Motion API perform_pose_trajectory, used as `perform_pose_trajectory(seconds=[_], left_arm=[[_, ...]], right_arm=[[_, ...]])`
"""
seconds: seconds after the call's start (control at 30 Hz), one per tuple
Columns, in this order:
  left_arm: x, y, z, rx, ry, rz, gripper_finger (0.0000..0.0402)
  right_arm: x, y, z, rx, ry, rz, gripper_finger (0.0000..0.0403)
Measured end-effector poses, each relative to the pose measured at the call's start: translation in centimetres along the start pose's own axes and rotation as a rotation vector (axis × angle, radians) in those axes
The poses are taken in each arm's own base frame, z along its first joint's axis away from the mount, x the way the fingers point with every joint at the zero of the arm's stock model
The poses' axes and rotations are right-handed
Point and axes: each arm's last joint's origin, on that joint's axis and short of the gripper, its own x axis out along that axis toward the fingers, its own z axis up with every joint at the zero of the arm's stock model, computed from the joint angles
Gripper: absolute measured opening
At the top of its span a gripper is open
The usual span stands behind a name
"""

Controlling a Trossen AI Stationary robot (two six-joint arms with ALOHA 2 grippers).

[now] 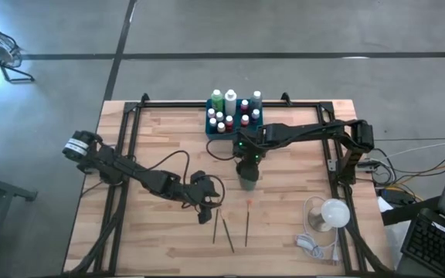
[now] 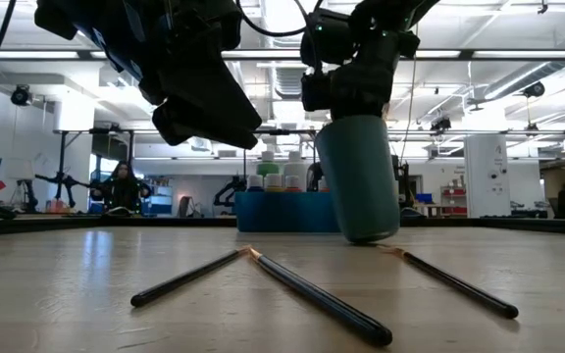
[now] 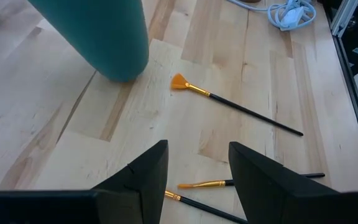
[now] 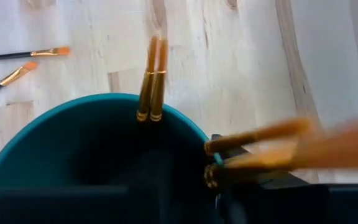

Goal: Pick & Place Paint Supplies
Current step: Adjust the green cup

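Three paintbrushes (image 1: 229, 232) lie loose near the surface's front edge, their handles running roughly front to back, bristle ends toward the cup (image 1: 248, 176). The left gripper (image 1: 204, 207) hovers just beside them, fingers (image 3: 143, 177) spread and holding nothing, clearly the nearer arm, with the brushes just ahead of its tips. Farther back, mid-surface, the right gripper (image 1: 247, 158) sits over the cup, which already holds brushes; whether its fingers grip anything I cannot tell. The bottles (image 1: 233, 112) stand in the tray (image 1: 211, 128) at the back edge.
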Motion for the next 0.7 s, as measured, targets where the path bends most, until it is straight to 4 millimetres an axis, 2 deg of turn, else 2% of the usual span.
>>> perform_pose_trajectory(seconds=[0.23, 0.7], left_arm=[[0.0, 0.0, 0.0, 0.0, 0.0, 0.0, 0.0174], [0.0, 0.0, 0.0, 0.004, 0.0, 0.0, 0.0174]], right_arm=[[-0.2, 1.2, -0.1, -0.04, 0.0, 0.001, 0.0027], [-0.6, 1.7, -0.3, -0.033, 0.009, 0.001, 0.003]])
